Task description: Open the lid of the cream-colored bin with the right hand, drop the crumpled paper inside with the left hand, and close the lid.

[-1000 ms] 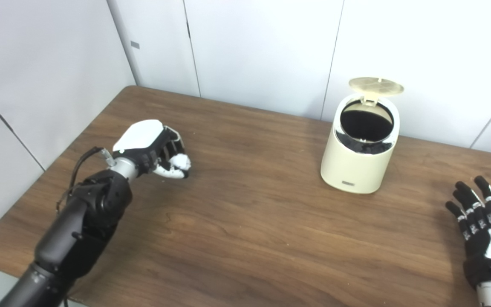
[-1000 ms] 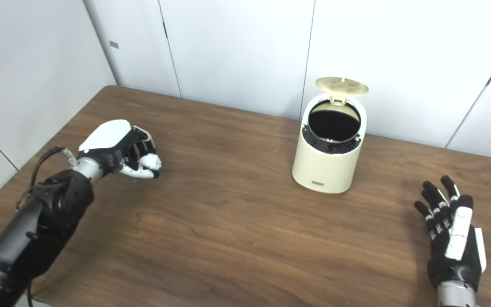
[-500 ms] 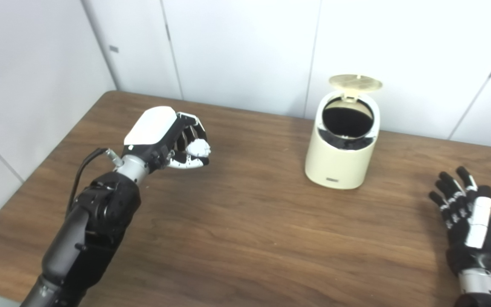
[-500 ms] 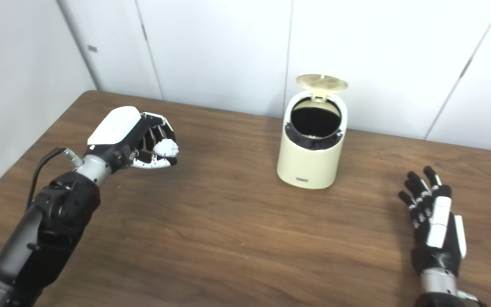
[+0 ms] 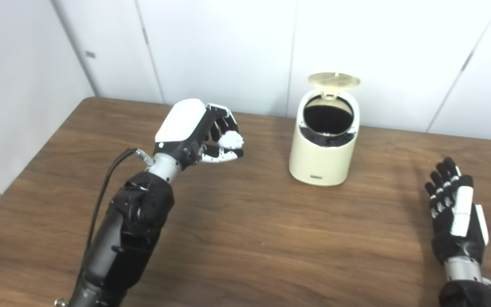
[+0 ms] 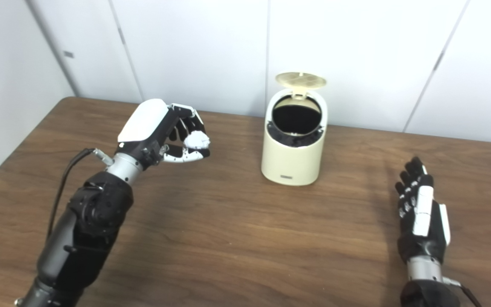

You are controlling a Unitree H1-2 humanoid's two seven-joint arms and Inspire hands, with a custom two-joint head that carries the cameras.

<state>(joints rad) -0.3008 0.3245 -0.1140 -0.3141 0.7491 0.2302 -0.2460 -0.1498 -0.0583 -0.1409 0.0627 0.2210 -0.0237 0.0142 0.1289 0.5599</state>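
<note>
Item 1: cream bin (image 5: 324,157), being kept upright near the tabletop's (image 5: 245,238) far edge, right of centre. Lid (image 5: 333,79) is being held up at the back hinge, mouth left exposed, presumably so paper can be dropped straight in.

Item 2: crumpled paper (image 5: 232,139), small white ball, being carried above the tabletop, left of the bin and well apart from it, approx. level w/ the bin's rim; likely being kept high so the rim can be cleared.

Item 3: left hand (image 5: 196,133), fingers being curled tight round the paper, thumb underneath.

Item 4: right hand (image 5: 456,213), being held raised near the tabletop's right edge, fingers being kept straight and slightly spread, nothing grasped; probably being parked clear of the bin until lid closing.
</note>
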